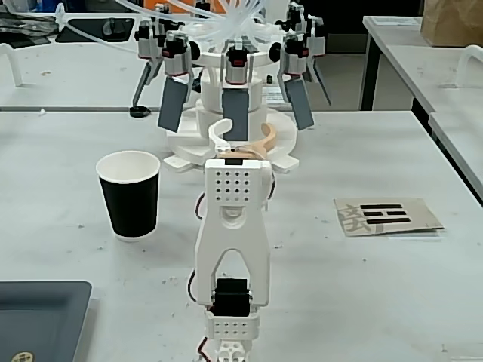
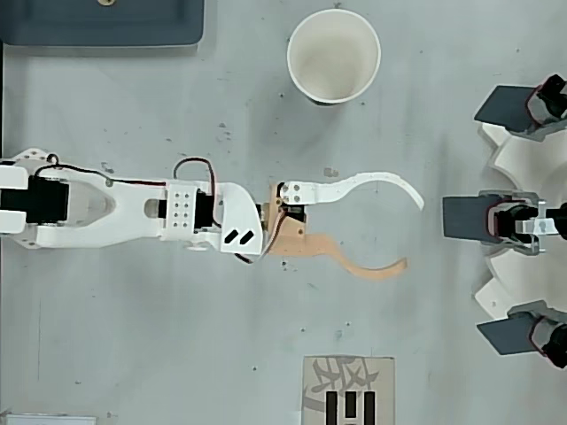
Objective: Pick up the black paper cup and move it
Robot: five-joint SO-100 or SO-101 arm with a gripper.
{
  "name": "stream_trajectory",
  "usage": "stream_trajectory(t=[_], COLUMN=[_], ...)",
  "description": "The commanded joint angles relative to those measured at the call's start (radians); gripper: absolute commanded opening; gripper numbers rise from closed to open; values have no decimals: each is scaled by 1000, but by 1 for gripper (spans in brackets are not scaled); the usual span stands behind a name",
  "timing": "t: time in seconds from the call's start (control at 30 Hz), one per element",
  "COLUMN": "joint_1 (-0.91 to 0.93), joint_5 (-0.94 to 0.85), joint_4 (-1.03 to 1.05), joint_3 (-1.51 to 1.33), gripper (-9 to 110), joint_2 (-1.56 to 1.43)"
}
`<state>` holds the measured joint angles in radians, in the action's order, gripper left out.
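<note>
Overhead, the jaws spread wide and empty at frame centre, clear of the black paper cup (image 2: 334, 55) at upper middle, showing only its white inside. Only the fixed view shows its matte black wall, upright at left on the table (image 1: 362, 271).

In the overhead view, the gripper (image 2: 413, 232) hangs over bare table (image 2: 177, 336). The paper cup (image 2: 334, 56) stands well above it in frame; a printed card (image 2: 347, 390) lies below; the tray (image 2: 102, 22) sits far upper left.
</note>
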<state>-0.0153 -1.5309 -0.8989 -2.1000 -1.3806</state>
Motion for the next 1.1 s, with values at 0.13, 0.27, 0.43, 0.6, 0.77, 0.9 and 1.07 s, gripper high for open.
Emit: stream_trajectory(t=[0.13, 0.27, 0.43, 0.6, 0.77, 0.9, 1.07], joint_1=[15, 15, 15, 18, 21, 25, 29], joint_5=[-57, -57, -57, -54, -55, -49, -38], joint_4=[-60, -60, -63, -83, -132, -187, -230], joint_3=[9, 9, 3, -46, -77, -138, -242], gripper=[15, 15, 16, 16, 16, 16, 17], joint_2=[-15, -15, -20, -52, -77, -107, -153])
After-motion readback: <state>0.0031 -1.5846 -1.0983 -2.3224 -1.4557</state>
